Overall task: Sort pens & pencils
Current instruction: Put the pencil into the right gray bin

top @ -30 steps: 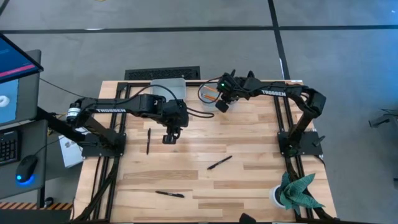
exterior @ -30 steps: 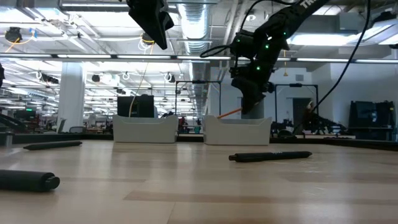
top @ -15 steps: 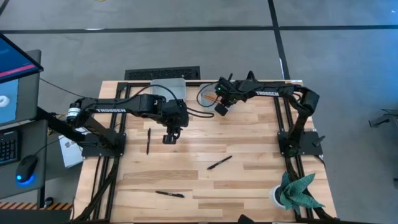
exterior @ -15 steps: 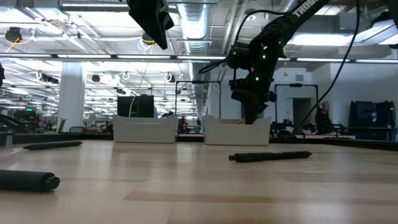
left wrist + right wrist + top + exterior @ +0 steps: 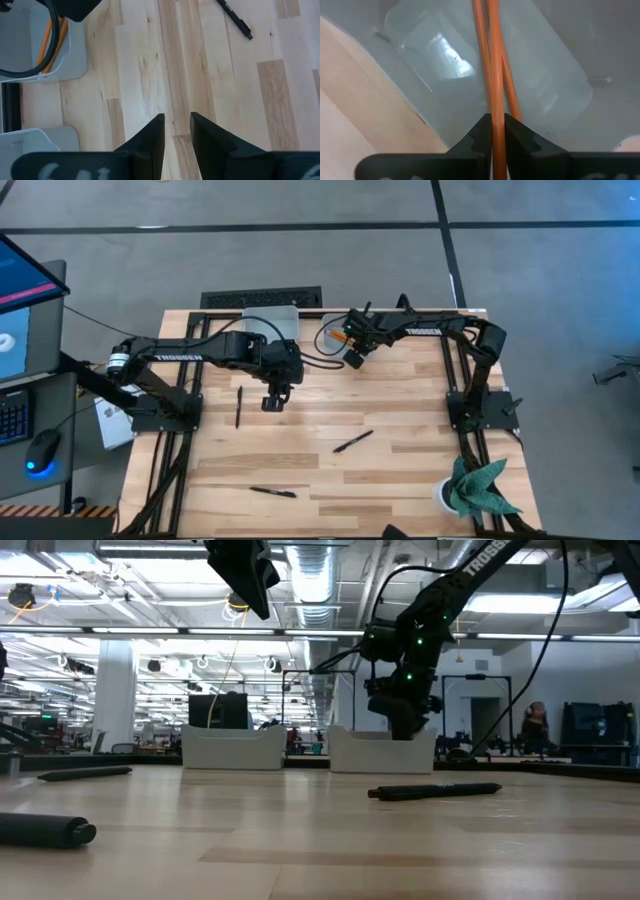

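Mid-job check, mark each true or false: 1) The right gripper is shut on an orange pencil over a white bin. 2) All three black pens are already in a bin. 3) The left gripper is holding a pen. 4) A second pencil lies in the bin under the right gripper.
1) True: the right gripper is shut on an orange pencil over the white bin.
2) False: three black pens lie on the table.
3) False: the left gripper hangs above bare table, nothing between its fingers.
4) True: a second pencil lies in that bin.
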